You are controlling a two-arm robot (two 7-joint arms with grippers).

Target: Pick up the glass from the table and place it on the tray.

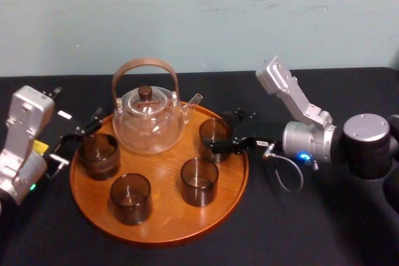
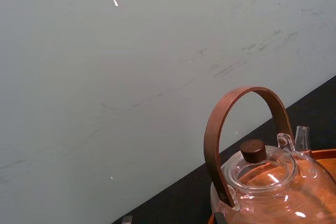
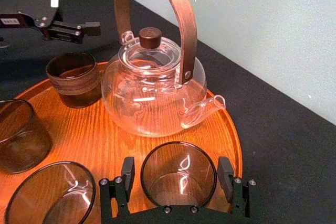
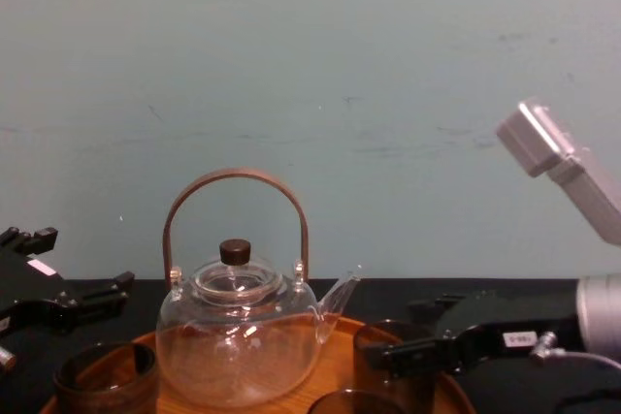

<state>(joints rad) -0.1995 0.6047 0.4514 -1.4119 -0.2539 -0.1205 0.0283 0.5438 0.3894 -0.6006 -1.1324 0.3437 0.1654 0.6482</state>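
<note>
The glass [image 1: 214,130] is a smoky tumbler standing upright at the back right of the round wooden tray [image 1: 156,238], beside the teapot's spout. My right gripper [image 1: 218,133] reaches in from the right and straddles it. In the right wrist view the glass [image 3: 178,166] sits between the two fingers [image 3: 127,181] of my right gripper [image 3: 178,181], open, with a sliver of tray showing on one side. In the chest view the glass [image 4: 388,334] stands behind a black finger. My left gripper [image 1: 84,137] hovers open at the tray's left rim.
A glass teapot [image 1: 148,119] with a wooden handle stands at the tray's back. Three more smoky glasses [image 1: 98,156] [image 1: 131,199] [image 1: 199,182] stand on the tray. The black table [image 1: 312,228] stretches around it, with a pale wall behind.
</note>
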